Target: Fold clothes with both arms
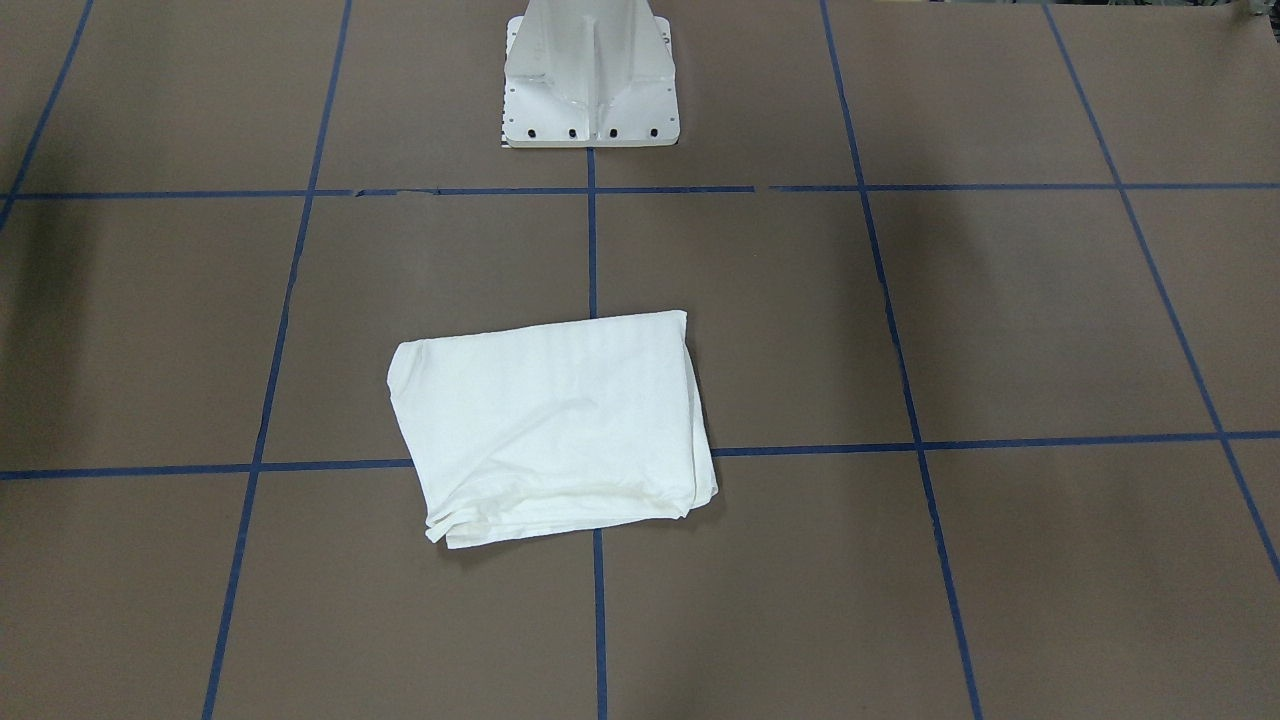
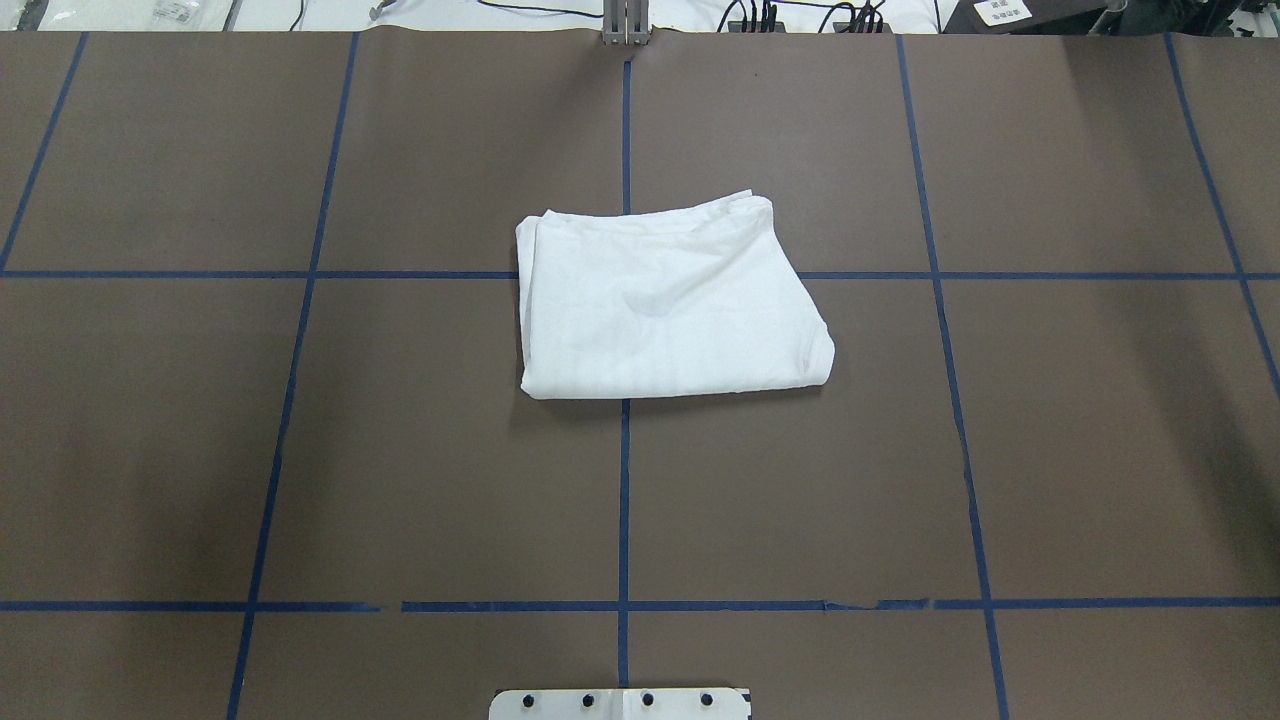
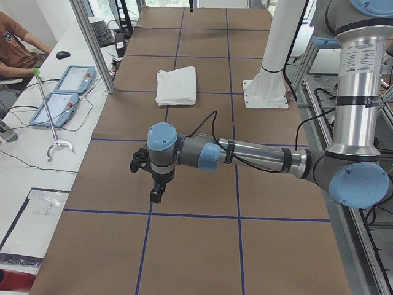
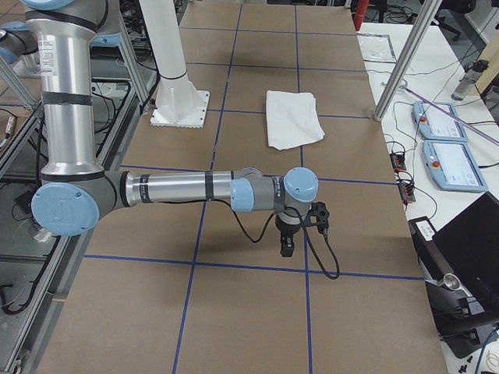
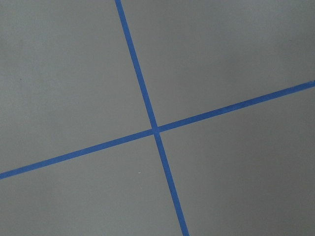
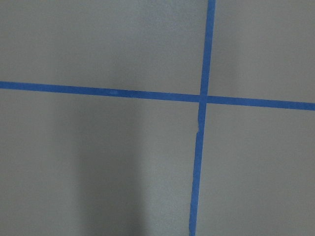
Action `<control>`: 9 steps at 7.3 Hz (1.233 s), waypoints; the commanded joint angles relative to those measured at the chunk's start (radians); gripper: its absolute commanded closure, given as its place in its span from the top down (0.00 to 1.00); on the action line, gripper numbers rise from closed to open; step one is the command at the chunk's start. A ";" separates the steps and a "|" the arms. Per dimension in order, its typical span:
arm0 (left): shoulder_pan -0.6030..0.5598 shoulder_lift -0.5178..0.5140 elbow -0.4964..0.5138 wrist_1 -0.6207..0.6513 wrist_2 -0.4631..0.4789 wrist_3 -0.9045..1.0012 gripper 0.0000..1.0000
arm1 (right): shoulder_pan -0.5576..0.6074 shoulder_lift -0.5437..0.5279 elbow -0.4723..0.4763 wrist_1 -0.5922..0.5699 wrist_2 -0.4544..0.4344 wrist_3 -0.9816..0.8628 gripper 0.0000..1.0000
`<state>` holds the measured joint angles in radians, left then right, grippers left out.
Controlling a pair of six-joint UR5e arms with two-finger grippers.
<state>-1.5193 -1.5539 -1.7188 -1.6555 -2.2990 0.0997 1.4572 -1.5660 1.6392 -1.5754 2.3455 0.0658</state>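
Note:
The clothes (image 2: 665, 300) are one white shirt folded into a compact rectangle, lying flat near the table's centre across a blue tape crossing; also seen as the clothes (image 1: 550, 425), (image 3: 176, 85), (image 4: 292, 118). No print or collar shows. My left gripper (image 3: 157, 195) hangs over bare table near the table's left end, far from the shirt. My right gripper (image 4: 286, 249) hangs likewise near the right end. Both show only in the side views, so I cannot tell whether they are open or shut. Both wrist views show only brown table and blue tape lines.
The white pedestal base (image 1: 590, 75) stands at the robot's edge of the table (image 2: 300, 450). Off the table's far side are teach pendants (image 3: 64, 92), metal posts (image 3: 92, 43) and a seated person (image 3: 15, 43). More pendants (image 4: 444, 144) and a laptop (image 4: 468, 241) show on the side bench.

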 commanded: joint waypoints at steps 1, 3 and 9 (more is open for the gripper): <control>0.002 -0.003 0.001 -0.007 -0.002 0.000 1.00 | -0.004 0.001 0.007 0.003 -0.032 -0.001 1.00; 0.002 -0.003 -0.002 -0.010 -0.002 0.002 1.00 | -0.015 0.004 0.010 0.003 -0.052 0.000 1.00; 0.005 -0.005 0.012 -0.064 -0.004 0.003 1.00 | -0.021 0.004 0.007 0.005 -0.048 0.002 1.00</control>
<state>-1.5152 -1.5585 -1.7098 -1.7102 -2.3021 0.1028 1.4361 -1.5622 1.6462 -1.5708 2.2973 0.0674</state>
